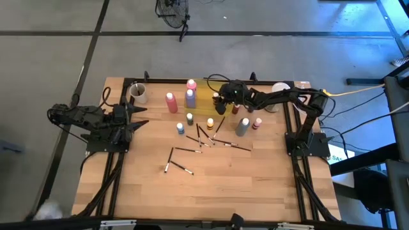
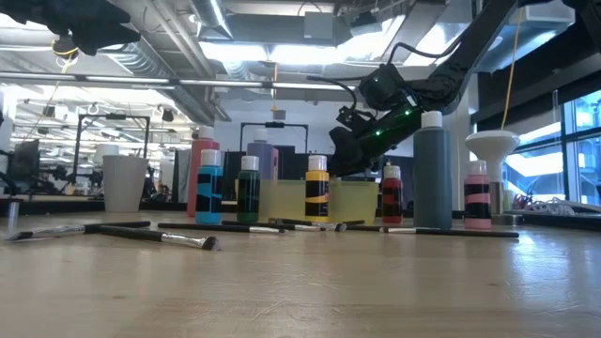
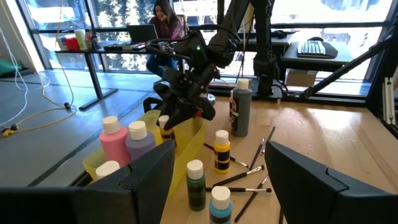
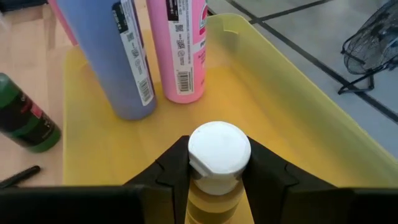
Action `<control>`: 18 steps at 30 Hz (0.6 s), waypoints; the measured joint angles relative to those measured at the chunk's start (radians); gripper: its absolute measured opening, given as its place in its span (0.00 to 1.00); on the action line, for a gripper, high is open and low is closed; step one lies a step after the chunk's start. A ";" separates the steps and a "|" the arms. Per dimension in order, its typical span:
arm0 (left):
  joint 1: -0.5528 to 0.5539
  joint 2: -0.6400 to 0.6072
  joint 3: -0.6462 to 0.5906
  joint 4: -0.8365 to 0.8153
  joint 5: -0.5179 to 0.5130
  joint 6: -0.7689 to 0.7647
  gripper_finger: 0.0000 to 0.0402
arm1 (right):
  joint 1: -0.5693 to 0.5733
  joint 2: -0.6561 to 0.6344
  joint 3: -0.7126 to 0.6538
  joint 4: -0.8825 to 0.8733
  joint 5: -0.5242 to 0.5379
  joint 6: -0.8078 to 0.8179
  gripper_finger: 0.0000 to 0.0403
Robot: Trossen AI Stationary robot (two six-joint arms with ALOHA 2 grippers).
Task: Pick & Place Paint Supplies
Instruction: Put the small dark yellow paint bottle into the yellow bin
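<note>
Right claw (image 4: 219,163) clamped on the white cap of a small yellow bottle (image 4: 214,193), hanging over the yellow tray (image 4: 298,93), which already holds a pink bottle (image 4: 181,43) and a purple bottle (image 4: 115,56). Left claw (image 1: 139,117) wide, empty, parked at the counter's (image 1: 211,191) left edge.

Risks: a cap-only grip may slip; a drop could tip the bottle or knock its tall neighbours.

We see a pale wooden table (image 1: 255,185) carrying a yellow tray (image 1: 208,89), a pink bottle (image 1: 170,102), a grey bottle (image 1: 242,126), small paint bottles (image 1: 190,119), a white cup (image 1: 138,93), and scattered brushes (image 1: 179,168) near its middle.
</note>
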 joint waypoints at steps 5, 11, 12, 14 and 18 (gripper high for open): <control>0.000 0.000 0.000 0.000 0.000 0.000 0.61 | -0.002 -0.002 0.001 -0.020 -0.003 0.005 0.30; 0.000 0.000 0.000 0.000 0.000 0.000 0.61 | -0.002 -0.003 0.001 -0.027 -0.002 0.031 0.32; 0.000 0.000 0.000 0.000 0.000 0.000 0.61 | -0.002 -0.003 0.001 -0.030 -0.002 0.032 0.33; 0.000 0.000 0.000 0.000 0.000 0.000 0.61 | -0.002 -0.003 0.002 -0.031 -0.002 0.032 0.34; 0.000 0.000 0.000 0.000 0.000 0.000 0.61 | -0.002 -0.003 0.001 -0.034 -0.002 0.032 0.35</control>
